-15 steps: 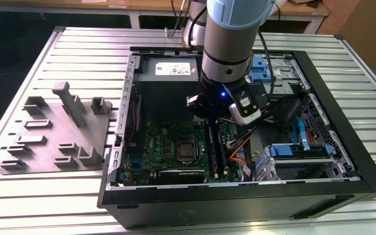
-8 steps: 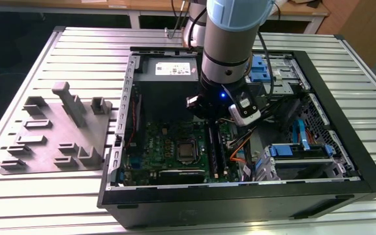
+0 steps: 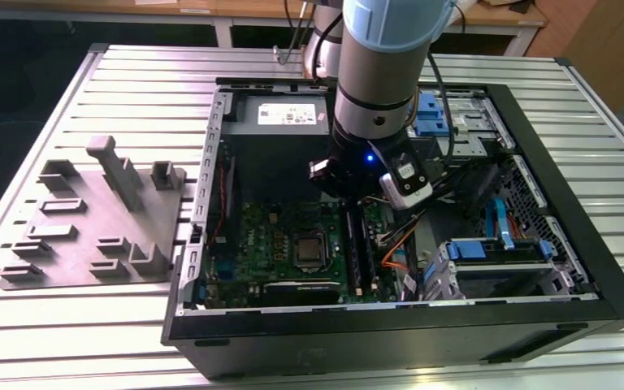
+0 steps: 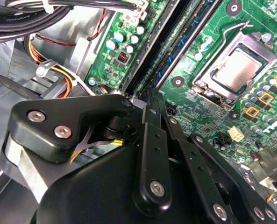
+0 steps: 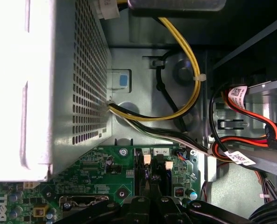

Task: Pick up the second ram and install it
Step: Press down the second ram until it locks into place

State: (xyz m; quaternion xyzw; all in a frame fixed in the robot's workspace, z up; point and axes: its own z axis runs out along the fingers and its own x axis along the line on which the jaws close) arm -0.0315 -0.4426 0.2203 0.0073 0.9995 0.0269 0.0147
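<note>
My gripper is down inside the open computer case, over the memory slots of the green motherboard. In the second wrist view its black fingers meet in a narrow point at the near end of the slot rails. The second ram, a dark blue-green strip, runs along one slot away from that point. It lies level with the black rails beside it. The fingertips stand together, and I cannot tell whether they pinch the stick's end or only press on it. In the first wrist view the gripper sits between two slots with pale latches.
The processor socket lies beside the slots. The grey perforated power supply and yellow cables stand beyond the slot ends. A drive cage with blue clips is at the exterior view's right. A grey parts fixture lies outside the case.
</note>
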